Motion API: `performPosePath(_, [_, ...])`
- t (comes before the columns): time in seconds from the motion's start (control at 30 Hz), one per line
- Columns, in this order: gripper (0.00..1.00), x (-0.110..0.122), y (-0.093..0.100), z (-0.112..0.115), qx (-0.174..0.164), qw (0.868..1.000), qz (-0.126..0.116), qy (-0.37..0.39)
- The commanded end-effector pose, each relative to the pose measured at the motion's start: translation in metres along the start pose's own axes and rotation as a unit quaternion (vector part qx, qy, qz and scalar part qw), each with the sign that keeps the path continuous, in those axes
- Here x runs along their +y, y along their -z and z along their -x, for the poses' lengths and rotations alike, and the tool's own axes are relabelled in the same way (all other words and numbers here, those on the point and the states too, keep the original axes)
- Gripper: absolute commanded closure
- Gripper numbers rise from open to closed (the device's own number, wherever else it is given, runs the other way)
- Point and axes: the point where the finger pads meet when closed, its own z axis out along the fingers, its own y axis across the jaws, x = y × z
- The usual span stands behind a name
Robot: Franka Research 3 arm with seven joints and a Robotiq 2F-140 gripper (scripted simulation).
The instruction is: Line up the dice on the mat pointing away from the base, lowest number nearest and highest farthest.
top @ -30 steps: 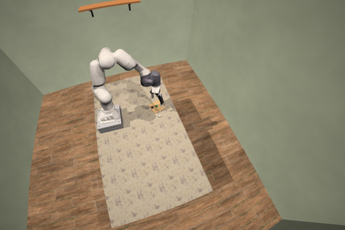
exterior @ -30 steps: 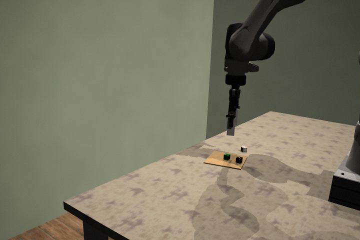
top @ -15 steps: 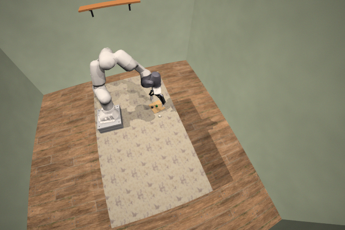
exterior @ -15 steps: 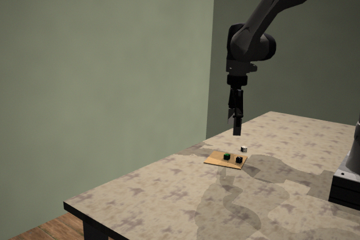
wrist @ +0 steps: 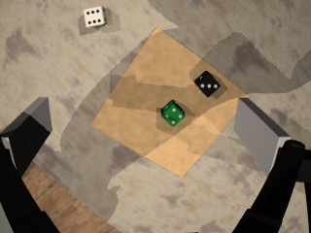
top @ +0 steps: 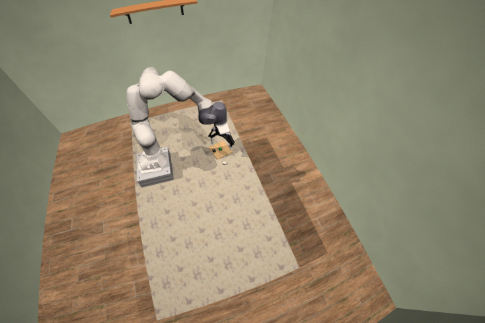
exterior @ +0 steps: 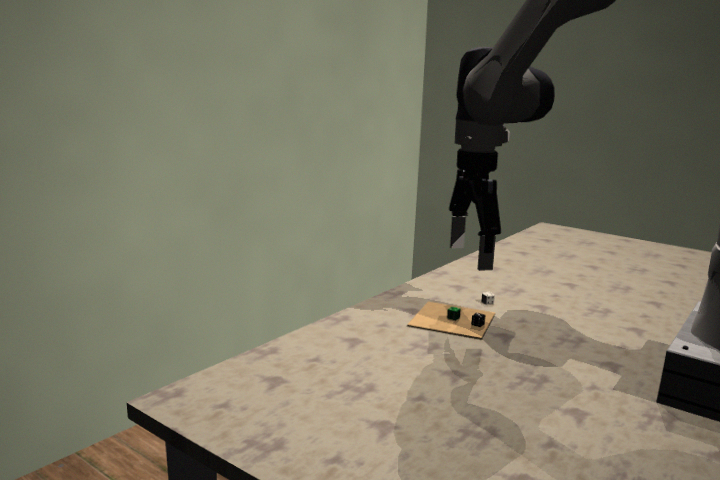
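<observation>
The gripper hung fully open above the mat, holding nothing. In the wrist view, the green die, four up, sat on the mat, with the black die, three up, also on it, toward two o'clock. The white die, six up, lay off the mat, toward eleven o'clock from the green.
</observation>
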Motion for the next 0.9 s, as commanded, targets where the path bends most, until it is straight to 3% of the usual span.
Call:
performPosePath(0.0, [0.00,-0.004,-0.001,-0.002,-0.007,0.996,0.004,0.086])
performPosePath(0.67, [0.00,-0.013,-0.003,-0.013,-0.008,0.976,0.003,0.220])
performPosePath(0.87, [0.00,-0.017,-0.003,-0.018,-0.008,0.961,0.002,0.277])
